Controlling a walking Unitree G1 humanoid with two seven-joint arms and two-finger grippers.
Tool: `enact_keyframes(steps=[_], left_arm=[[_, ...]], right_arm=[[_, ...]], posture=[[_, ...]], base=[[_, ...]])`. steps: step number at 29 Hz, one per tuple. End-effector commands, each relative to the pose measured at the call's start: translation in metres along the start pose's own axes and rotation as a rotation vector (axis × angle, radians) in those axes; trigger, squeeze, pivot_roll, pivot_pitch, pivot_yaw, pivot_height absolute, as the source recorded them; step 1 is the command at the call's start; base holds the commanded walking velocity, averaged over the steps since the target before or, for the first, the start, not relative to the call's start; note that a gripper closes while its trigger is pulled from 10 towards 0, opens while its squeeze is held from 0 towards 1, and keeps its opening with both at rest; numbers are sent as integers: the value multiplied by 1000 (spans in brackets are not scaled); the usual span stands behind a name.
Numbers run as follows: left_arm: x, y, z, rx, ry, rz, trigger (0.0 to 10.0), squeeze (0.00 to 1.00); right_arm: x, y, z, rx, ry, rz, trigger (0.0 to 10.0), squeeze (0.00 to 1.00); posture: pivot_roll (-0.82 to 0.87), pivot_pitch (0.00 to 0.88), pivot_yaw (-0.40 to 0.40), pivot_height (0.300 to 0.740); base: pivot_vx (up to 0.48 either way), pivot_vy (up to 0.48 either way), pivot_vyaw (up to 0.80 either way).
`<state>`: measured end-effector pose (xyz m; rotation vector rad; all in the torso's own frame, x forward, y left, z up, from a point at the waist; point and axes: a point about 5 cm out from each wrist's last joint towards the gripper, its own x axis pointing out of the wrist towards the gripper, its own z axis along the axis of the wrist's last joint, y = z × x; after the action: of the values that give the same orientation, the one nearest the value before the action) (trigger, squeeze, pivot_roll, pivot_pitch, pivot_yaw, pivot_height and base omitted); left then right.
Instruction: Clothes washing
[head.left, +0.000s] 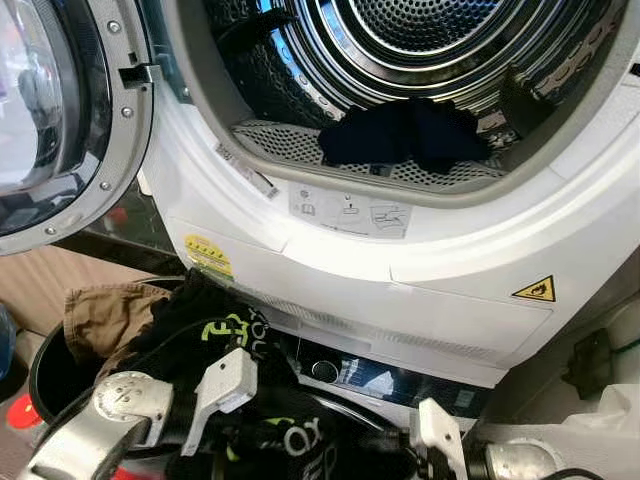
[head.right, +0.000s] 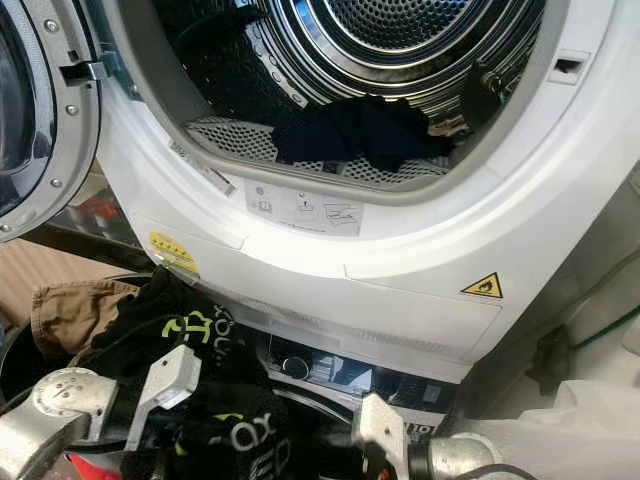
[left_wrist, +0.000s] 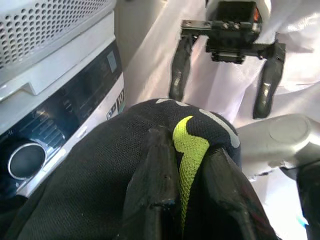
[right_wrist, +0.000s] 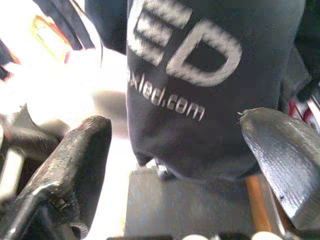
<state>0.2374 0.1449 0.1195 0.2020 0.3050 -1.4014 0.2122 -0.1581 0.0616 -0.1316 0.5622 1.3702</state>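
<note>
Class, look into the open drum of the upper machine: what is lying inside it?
A dark navy garment lies at the front of the drum, on the perforated lip. Whatever is under or behind it is hidden.

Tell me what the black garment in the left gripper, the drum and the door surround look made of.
Black garment, pinched in the left gripper: looks like synthetic sports mesh, going by its fine open weave, matte, with a lime-green insert. Drum: probably stainless steel, given the bright mirror sheen and rows of punched holes. Door surround: seems to be glossy white moulded plastic, though it could be enamelled metal.
</note>
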Motion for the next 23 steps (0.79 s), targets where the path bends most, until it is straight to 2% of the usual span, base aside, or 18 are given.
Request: enact_keyframes(steps=[1, 5, 14, 19, 20, 21, 22, 23], left_arm=[[8, 2, 6, 37, -23, 11, 0, 0], [20, 4, 7, 45, -63, 42, 0, 0], [31, 5, 12, 47, -108, 62, 0, 0], [40, 8, 17, 36, -148, 78, 0, 0], [42, 6, 18, 32, -155, 69, 0, 0], [43, 6, 18, 31, -157, 67, 0, 0], [44, 6, 18, 37, -153, 66, 0, 0], [45, 5, 18, 33, -156, 62, 0, 0]], right_arm=[[6, 1, 0, -9, 10, -7, 10000, 1000], [15, 4, 4, 5, -27, -9, 10000, 1000], [29, 0, 18, 15, -112, -61, 10000, 1000], [41, -1, 17, 9, -87, -109, 10000, 1000], [44, -2, 18, 22, -100, -119, 10000, 584], [45, -2, 18, 26, -104, -121, 10000, 584], [47, 0, 19, 32, -113, -112, 10000, 0], [49, -1, 19, 50, -113, -121, 10000, 0]], posture=[[-4, 78, 11, 740], [-2, 79, 11, 740], [1, 81, 14, 740], [-1, 80, 15, 740], [-1, 80, 17, 740], [-1, 80, 17, 740], [0, 80, 16, 740], [-1, 81, 18, 740]], base=[[0, 0, 0], [0, 0, 0], [0, 0, 0], [0, 0, 0], [0, 0, 0], [0, 0, 0], [0, 0, 0], [0, 0, 0]])
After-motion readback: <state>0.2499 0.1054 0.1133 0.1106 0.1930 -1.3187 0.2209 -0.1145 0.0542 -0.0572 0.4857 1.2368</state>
